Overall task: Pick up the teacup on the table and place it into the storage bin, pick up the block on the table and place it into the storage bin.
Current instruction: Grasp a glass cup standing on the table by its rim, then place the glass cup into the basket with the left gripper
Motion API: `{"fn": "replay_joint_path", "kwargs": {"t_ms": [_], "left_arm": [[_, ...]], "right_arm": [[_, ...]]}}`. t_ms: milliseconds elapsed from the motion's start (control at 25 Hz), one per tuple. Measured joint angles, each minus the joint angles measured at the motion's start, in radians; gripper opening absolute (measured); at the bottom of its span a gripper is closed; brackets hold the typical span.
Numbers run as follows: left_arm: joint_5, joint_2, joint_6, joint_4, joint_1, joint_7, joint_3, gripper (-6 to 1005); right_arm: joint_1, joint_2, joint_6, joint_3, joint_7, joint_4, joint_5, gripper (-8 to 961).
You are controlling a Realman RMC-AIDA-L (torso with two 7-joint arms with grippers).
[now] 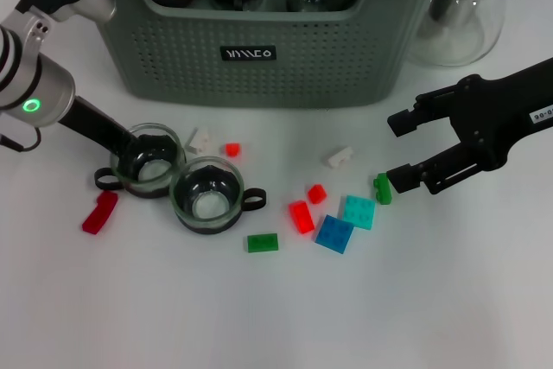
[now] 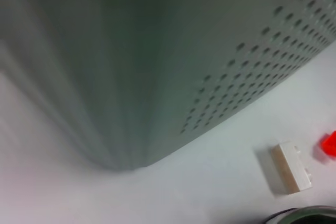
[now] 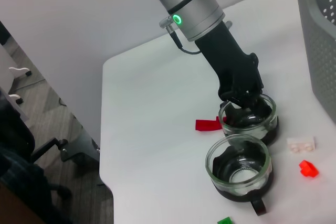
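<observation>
Two glass teacups with black bases stand in front of the grey-green storage bin (image 1: 259, 75). My left gripper (image 1: 138, 149) reaches down from the left onto the rim of the rear teacup (image 1: 152, 164), which rests on the table; the right wrist view shows the same teacup (image 3: 251, 118) under the left gripper (image 3: 240, 95). The nearer teacup (image 1: 207, 198) stands free. Small blocks lie scattered across the table. My right gripper (image 1: 396, 151) hovers open at the right, its lower fingertip beside a green block (image 1: 382, 187).
Loose blocks include red (image 1: 100, 212), white (image 1: 199, 138), white (image 1: 340, 156), red (image 1: 301, 216), green (image 1: 262, 242), blue (image 1: 333, 233) and teal (image 1: 359, 211). The bin holds dark teapots and glassware. A clear glass pitcher (image 1: 462, 15) stands beside its right end.
</observation>
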Motion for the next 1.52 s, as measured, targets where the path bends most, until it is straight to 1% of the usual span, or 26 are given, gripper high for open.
{"fn": "replay_joint_path", "kwargs": {"t_ms": [80,320,480,560,680,760,800,920,1000,1080,1160,1280,1400,1440,1480,1520], "left_arm": [[0.001,0.000,-0.002,0.002,0.003,0.000,0.002,105],[-0.003,-0.001,0.006,0.019,0.003,-0.003,-0.011,76],[-0.039,-0.003,0.098,0.131,0.014,-0.006,-0.067,57],[-0.106,0.002,0.172,0.206,0.024,-0.006,-0.111,52],[-0.237,0.013,0.288,0.283,0.026,-0.006,-0.177,52],[-0.322,0.016,0.350,0.322,0.021,-0.007,-0.207,52],[-0.377,0.017,0.385,0.343,0.018,-0.010,-0.220,52],[-0.508,0.019,0.441,0.385,0.003,-0.027,-0.232,52],[-0.583,0.020,0.451,0.400,-0.021,-0.039,-0.226,52],[-0.622,0.022,0.444,0.405,-0.057,-0.046,-0.222,52],[-0.621,0.024,0.413,0.403,-0.098,-0.053,-0.214,52],[-0.537,0.034,0.289,0.380,-0.160,-0.091,-0.156,52],[-0.449,0.054,0.163,0.305,-0.220,-0.132,-0.092,52],[-0.412,0.066,0.109,0.250,-0.251,-0.148,-0.075,52],[-0.393,0.072,0.082,0.215,-0.269,-0.155,-0.069,53],[-0.359,0.083,0.031,0.149,-0.301,-0.164,-0.065,53]], "right_arm": [[0.000,0.000,0.000,0.000,0.000,0.000,0.000,945],[0.001,-0.003,-0.001,-0.001,0.000,0.000,0.000,945],[0.012,-0.018,-0.017,-0.001,0.012,-0.002,-0.009,945],[0.019,-0.035,-0.030,0.004,0.020,-0.004,-0.011,945],[0.034,-0.072,-0.061,0.015,0.040,0.000,-0.012,945],[0.041,-0.101,-0.085,0.027,0.061,0.001,-0.012,944],[0.043,-0.112,-0.091,0.029,0.069,0.002,-0.012,944],[0.046,-0.154,-0.094,0.027,0.101,0.017,-0.012,944],[0.047,-0.173,-0.094,0.024,0.110,0.039,-0.013,944],[0.045,-0.183,-0.094,0.024,0.115,0.050,-0.016,944],[0.041,-0.189,-0.094,0.028,0.119,0.051,-0.025,944],[0.034,-0.198,-0.094,0.032,0.136,0.052,-0.039,944],[0.026,-0.206,-0.095,0.032,0.151,0.052,-0.040,944],[0.025,-0.207,-0.095,0.031,0.154,0.052,-0.040,944],[0.025,-0.208,-0.095,0.031,0.158,0.052,-0.042,944],[0.025,-0.207,-0.095,0.031,0.161,0.051,-0.047,944]]}}
